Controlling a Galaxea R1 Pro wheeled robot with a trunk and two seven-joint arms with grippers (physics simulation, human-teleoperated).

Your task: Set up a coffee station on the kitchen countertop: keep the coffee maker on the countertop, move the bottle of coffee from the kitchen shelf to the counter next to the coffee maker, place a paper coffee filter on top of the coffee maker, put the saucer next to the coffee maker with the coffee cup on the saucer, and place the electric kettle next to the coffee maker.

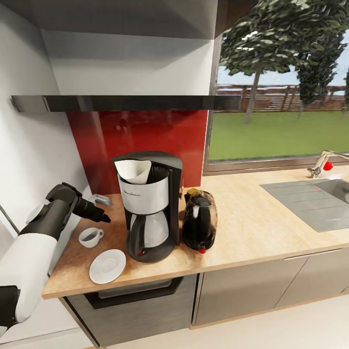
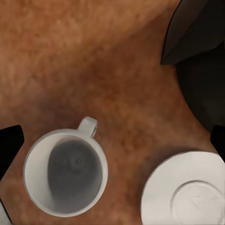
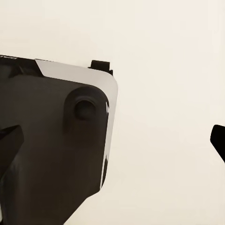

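Surface: the countertop point(image 1: 252, 228), a long light-wood worktop over grey cabinet fronts, with a steel sink point(image 1: 315, 201) set into it.
Centre of group: the coffee maker point(image 1: 148, 206) stands upright on the wood.
Beside it, sink side: the electric kettle point(image 1: 199, 220), just beside the coffee maker; a yellow-capped bottle of coffee point(image 1: 191, 192) shows behind the kettle.
Below the left fingers point(image 1: 102, 217): the coffee cup point(image 2: 65, 172) stands directly on the wood, handle pointing toward the fingers.
Beside the cup: the saucer point(image 2: 187, 190), bare, lying flat, apart from the cup and near the coffee maker's base.
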